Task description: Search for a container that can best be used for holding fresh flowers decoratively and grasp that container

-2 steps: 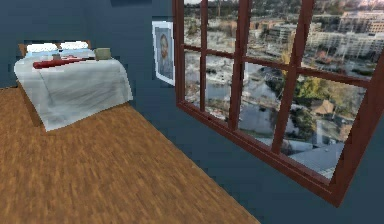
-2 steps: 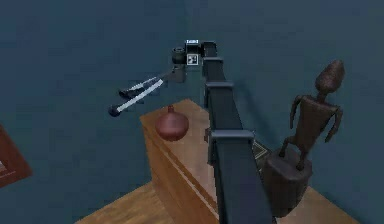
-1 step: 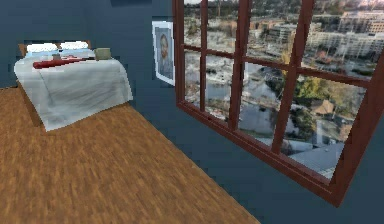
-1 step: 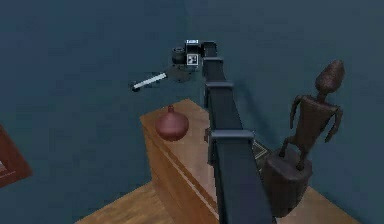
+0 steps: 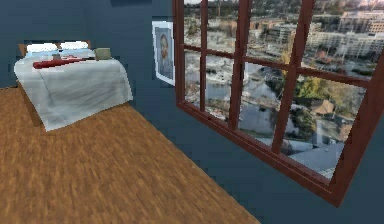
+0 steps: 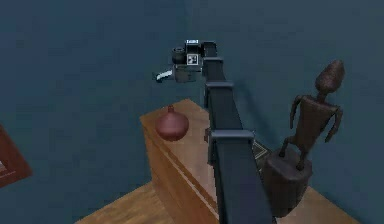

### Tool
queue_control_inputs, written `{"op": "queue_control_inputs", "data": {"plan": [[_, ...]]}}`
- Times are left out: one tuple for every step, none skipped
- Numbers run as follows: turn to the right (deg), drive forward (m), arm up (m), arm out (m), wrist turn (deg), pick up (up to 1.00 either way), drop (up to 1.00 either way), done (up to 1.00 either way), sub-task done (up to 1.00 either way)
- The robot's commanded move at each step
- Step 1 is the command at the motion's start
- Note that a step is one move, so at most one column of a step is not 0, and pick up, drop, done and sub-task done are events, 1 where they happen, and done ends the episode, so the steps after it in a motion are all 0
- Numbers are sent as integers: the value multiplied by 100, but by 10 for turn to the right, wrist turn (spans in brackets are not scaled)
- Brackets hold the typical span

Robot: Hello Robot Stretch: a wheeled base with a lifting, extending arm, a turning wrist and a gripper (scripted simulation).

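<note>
A small round reddish-brown vessel with a narrow top (image 6: 172,123) stands near the corner of a wooden dresser (image 6: 170,165) in the arm side view. The dark arm rises from the bottom edge to the gripper (image 6: 160,74), which is higher in the picture than the vessel, with bare blue wall behind its fingers. It holds nothing.
A dark wooden figure statue (image 6: 310,130) stands on the dresser at the arm side view's right. In the forward view a bed (image 5: 75,90) with a white cover stands at the far left. A portrait (image 5: 162,52) hangs on the blue wall beside a large red-framed window (image 5: 290,90). Wooden floor (image 5: 100,170) lies open ahead.
</note>
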Motion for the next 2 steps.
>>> {"op": "queue_control_inputs", "data": {"plan": [[0, 0, -30, 0, 0, 0, 0, 0, 0], [0, 0, 0, 0, 0, 100, 0, 0, 0]]}}
